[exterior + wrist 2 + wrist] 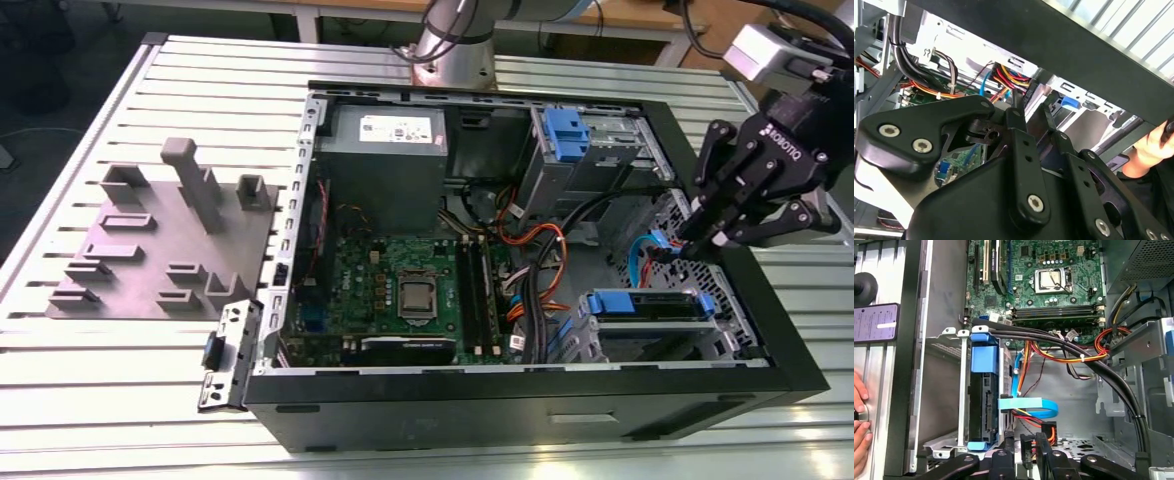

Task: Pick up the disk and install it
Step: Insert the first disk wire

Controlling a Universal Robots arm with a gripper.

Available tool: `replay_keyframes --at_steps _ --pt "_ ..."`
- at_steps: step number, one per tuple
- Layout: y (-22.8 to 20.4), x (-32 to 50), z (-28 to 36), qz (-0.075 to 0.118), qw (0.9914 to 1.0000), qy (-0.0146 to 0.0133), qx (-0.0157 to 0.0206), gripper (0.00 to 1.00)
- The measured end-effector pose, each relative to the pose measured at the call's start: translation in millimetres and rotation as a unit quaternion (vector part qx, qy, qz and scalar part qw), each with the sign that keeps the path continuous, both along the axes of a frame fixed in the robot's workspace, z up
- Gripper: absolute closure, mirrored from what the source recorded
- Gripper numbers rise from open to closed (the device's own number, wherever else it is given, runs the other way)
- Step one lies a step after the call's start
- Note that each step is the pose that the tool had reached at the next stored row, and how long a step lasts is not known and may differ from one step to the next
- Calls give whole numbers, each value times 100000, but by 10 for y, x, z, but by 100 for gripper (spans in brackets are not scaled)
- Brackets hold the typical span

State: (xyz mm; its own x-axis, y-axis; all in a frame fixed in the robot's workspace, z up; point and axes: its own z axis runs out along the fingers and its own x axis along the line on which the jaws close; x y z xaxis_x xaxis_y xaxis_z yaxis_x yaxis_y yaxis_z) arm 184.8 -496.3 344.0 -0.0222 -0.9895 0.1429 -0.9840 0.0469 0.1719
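Disk point(983, 395) seated in its cage point(961, 390) at the computer case's point(534, 400) corner.
The hand point(689, 244) hangs just beside it among loose cables point(1074, 357), pinched nearly shut on what looks like a dark plug point(1027, 442); a tug could snag them or unseat the disk.

Brand lettering on gripper point(697, 240) body; power-supply box point(387, 180) sticker point(398, 128) print unreadable.

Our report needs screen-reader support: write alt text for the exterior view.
A black robot gripper hangs over the open computer case at the exterior view's right, close to the blue-framed disk inside it. The case lies on a slatted metal table.
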Motion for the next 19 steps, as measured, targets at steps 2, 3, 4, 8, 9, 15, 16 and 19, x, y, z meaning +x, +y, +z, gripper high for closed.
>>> replay_keyframes --at_steps 2,3,4,8,9,15,16,19 --pt "2 4 -13 181 99999 -1 -330 69" --pt "4 6 -20 279 99999 2 -458 69" --pt "7 7 -26 343 99998 4 -524 69" --pt "27 20 -40 454 99998 15 -530 69" --pt "30 22 -43 471 99998 17 -522 69" --pt "39 29 -55 487 99997 15 -650 77" --pt "39 29 -56 485 99996 16 -741 83" --pt "38 30 -61 489 99991 19 -1260 83"
